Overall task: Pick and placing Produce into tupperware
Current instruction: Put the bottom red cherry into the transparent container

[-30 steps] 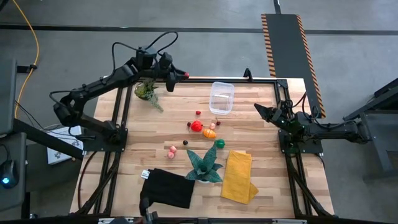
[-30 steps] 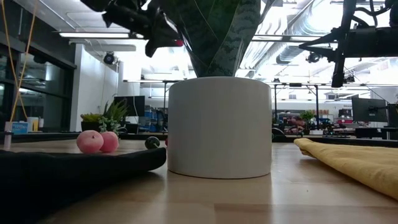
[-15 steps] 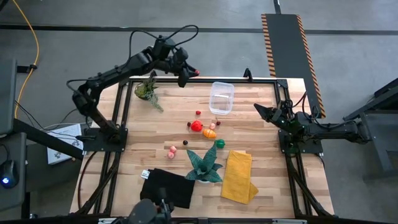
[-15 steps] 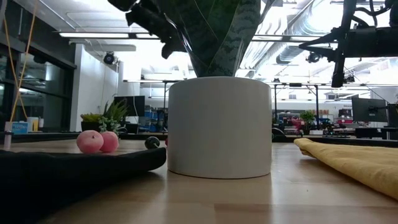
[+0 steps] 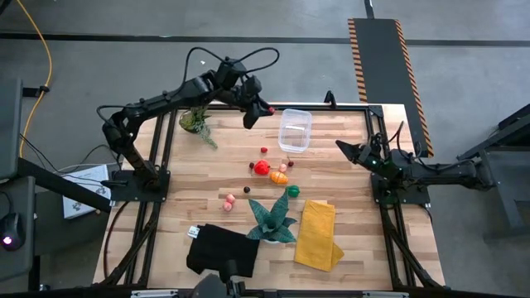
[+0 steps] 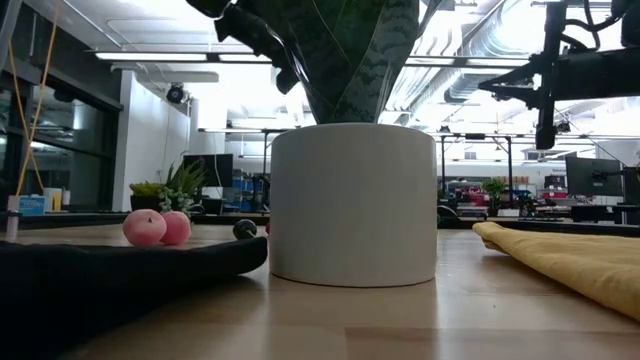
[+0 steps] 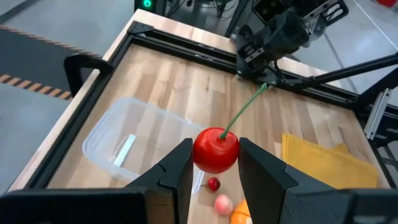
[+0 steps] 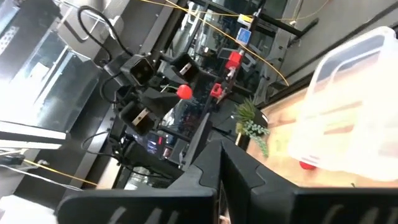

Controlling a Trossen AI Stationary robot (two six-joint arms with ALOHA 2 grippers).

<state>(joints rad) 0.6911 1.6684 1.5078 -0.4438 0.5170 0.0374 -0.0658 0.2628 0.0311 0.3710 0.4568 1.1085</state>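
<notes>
**Cherry held in the air beside the tub**

The left wrist view gives what the overhead picture only hints at: a red cherry (image 7: 216, 150) with a thin green stem is pinched between the left gripper (image 7: 214, 163) fingers, and the clear tupperware (image 7: 135, 146) lies empty on the wooden table (image 7: 186, 87) below it. From above, the cherry is a small red dot at the gripper's tip (image 5: 270, 110), just left of the tub (image 5: 295, 131), which sits near the table's far edge. The rest of the produce (image 5: 271, 170) lies scattered mid-table, between the tub and the teal spiky plant (image 5: 273, 218).

The left arm reaches in a long arc from its base at the table's left, the wrist bent downward. The right gripper (image 5: 341, 146) rests at the right edge, fingers pressed together, pointing toward the tub. The low view shows two pink pieces (image 6: 156, 228) and a small dark one beside the white pot (image 6: 353, 204).
</notes>
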